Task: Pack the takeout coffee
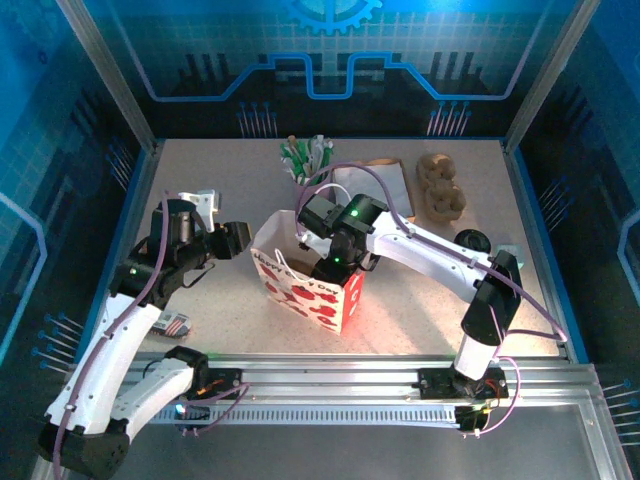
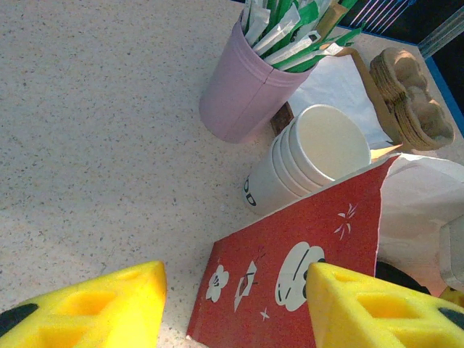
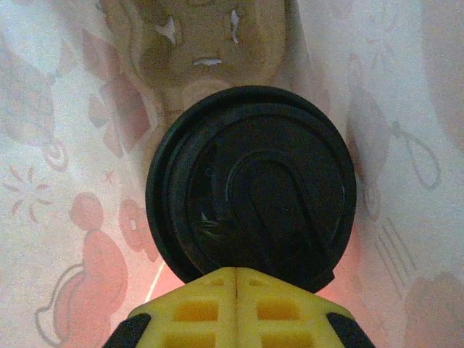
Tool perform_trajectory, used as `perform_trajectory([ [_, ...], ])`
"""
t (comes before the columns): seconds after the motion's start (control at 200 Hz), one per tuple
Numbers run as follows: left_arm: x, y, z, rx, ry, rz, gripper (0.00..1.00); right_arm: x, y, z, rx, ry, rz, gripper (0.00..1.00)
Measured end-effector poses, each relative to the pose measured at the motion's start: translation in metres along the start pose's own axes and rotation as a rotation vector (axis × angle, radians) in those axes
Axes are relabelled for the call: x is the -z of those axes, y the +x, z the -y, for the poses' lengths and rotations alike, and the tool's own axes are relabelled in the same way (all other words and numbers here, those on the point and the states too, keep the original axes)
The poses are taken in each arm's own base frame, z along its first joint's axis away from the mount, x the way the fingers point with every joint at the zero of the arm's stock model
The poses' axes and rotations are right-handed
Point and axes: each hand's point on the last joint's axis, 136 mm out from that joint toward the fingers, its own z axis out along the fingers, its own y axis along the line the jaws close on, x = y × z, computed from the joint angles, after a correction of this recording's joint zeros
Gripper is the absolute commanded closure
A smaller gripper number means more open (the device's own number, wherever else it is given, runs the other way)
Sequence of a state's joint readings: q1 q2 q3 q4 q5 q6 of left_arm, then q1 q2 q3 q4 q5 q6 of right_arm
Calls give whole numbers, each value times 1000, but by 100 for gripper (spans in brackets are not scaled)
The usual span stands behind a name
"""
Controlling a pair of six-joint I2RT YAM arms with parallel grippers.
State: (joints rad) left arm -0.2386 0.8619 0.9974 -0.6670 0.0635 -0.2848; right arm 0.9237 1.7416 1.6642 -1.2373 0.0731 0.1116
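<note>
So, R gripper: fingers together, reaching down into bag; tips over near rim of coffee, can't tell if it's pinched.
Coffee: inside bag, black lid facing wrist cam, brown pulp tray just behind it.
L gripper: jaws apart, just beside bag's left side; red bag panel btw fingers in wrist view.
Bag: upright, mid-table, top open.
Behind bag: pink cup w/ sticks; cup stack just beside both.
</note>
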Motion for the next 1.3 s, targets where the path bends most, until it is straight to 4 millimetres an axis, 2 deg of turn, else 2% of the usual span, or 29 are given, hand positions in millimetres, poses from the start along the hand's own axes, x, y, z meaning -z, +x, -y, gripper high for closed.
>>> perform_trajectory([
  [0.59, 0, 0, 0, 0, 0, 0, 46, -13, 0, 2, -11, -11, 4, 100],
  [1.301, 0, 0, 0, 0, 0, 0, 46, -18, 6, 2, -28, -23, -1, 100],
])
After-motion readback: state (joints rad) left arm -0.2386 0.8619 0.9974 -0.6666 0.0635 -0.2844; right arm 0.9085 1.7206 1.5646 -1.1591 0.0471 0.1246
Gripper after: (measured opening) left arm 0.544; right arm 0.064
